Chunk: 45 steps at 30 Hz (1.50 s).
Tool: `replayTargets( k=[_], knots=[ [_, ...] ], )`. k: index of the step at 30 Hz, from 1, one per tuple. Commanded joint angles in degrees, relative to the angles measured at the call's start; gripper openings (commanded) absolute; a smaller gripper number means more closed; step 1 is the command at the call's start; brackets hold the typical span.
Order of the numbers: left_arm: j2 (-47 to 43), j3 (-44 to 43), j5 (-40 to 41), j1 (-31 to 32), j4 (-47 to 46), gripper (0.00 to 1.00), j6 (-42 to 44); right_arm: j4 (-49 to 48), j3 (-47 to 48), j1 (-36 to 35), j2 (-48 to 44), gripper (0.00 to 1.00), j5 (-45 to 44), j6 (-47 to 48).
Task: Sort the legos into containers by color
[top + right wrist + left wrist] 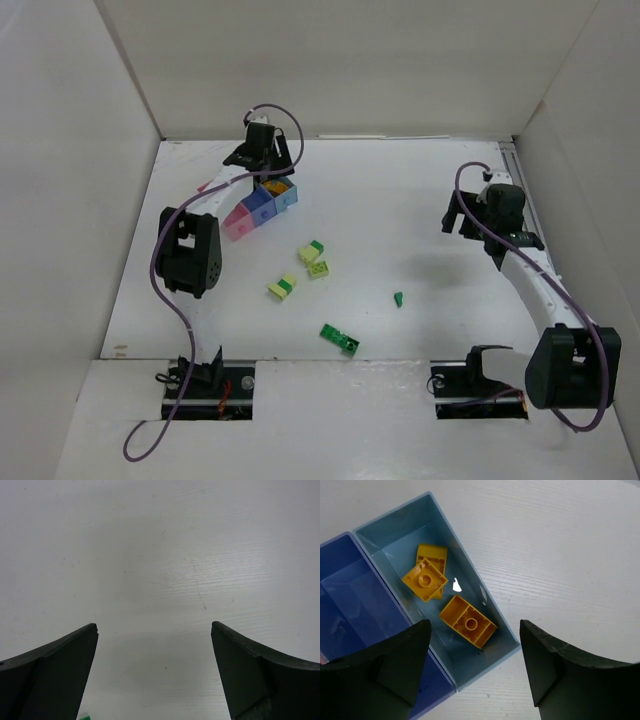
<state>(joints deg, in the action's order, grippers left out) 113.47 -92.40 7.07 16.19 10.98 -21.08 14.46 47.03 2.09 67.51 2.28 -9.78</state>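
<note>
While three orange-yellow legos [468, 620] lie in the pale-blue bin [390, 527], left and right jaws gape wide — empty.

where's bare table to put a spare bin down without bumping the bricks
Widest bare patch: white table between the light blue plastic bin and the open right gripper, beyond the small dark green brick. Crowded: the centre, where pale yellow-and-green bricks and a lime green brick cluster, and around the pink and blue bins under the left gripper.
</note>
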Motion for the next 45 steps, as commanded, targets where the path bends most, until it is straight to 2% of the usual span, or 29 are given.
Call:
replayTargets(
  k=[1,6,8,9,15,21,24,26,29,30,33,34,38,40,42,43,44,45],
  knots=[
    [-3.26,-0.51,-2.94,0.34,-0.70,0.69,1.04,-0.05,3.60,-3.48,0.61,1.00,-2.55,2.65],
    [-11.40,5.28,-6.01,0.34,-1.75,0.84,1.04,0.48,4.12,-12.35,0.61,1.00,-6.05,7.92],
    [-15.10,11.08,-6.54,0.87,-2.81,0.97,0.25,1.10,4.13,-18.06,1.31,1.00,-6.93,9.60],
    [-18.95,13.19,-6.54,1.39,-3.59,1.00,-0.36,1.62,4.13,-19.91,2.01,1.00,-7.46,10.13],
    [-31.89,28.75,-4.17,3.33,-0.71,1.00,-7.72,-2.49,3.60,-32.75,6.57,1.00,-9.23,10.84],
    [-48.32,45.96,-4.44,3.85,0.61,1.00,-16.26,-3.91,9.48,-44.25,15.45,0.94,-6.42,13.30],
    [-55.62,49.32,-3.73,3.85,3.95,1.00,-17.42,-4.44,10.89,-49.44,18.53,0.92,-7.02,16.45],
    [-58.52,49.86,-4.95,3.85,5.27,1.00,-16.46,-4.44,10.89,-50.34,18.54,0.92,-9.13,17.86],
    [-63.19,51.88,-6.80,3.85,5.89,1.00,-17.06,-5.05,9.66,-50.34,18.54,0.92,-5.46,20.40],
    [-64.85,52.58,-6.81,3.85,5.89,1.00,-17.06,-5.84,9.66,-50.86,18.54,0.92,-1.10,21.46],
    [-66.88,53.72,-6.81,3.85,6.51,1.00,-18.29,-7.33,9.66,-51.66,20.02,0.92,2.45,23.05],
    [-67.41,53.73,-8.37,4.38,5.81,1.00,-18.29,-7.34,10.36,-51.66,20.03,0.89,2.98,23.05],
    [-66.11,54.87,-16.38,5.43,0.19,1.00,-15.58,-2.78,9.23,-51.14,17.06,0.89,-5.00,23.05],
    [-63.74,54.87,-17.18,7.53,-1.40,1.00,-15.57,2.90,8.70,-50.35,14.34,0.90,-7.28,18.08],
    [-58.82,52.43,-12.46,13.32,-0.79,1.00,-15.57,6.71,6.78,-49.64,12.31,0.91,-10.00,13.76],
    [-56.89,51.28,-9.73,15.52,0.17,1.00,-15.57,10.73,5.81,-49.11,10.12,0.91,-11.32,7.04],
    [-52.87,49.96,-5.71,17.63,1.05,1.00,-16.18,12.77,4.84,-49.11,9.15,0.91,-12.12,3.84],
    [-51.00,47.69,-4.97,20.96,1.06,1.00,-16.18,14.79,3.79,-48.59,8.27,0.91,-12.82,0.41]
  ],
)
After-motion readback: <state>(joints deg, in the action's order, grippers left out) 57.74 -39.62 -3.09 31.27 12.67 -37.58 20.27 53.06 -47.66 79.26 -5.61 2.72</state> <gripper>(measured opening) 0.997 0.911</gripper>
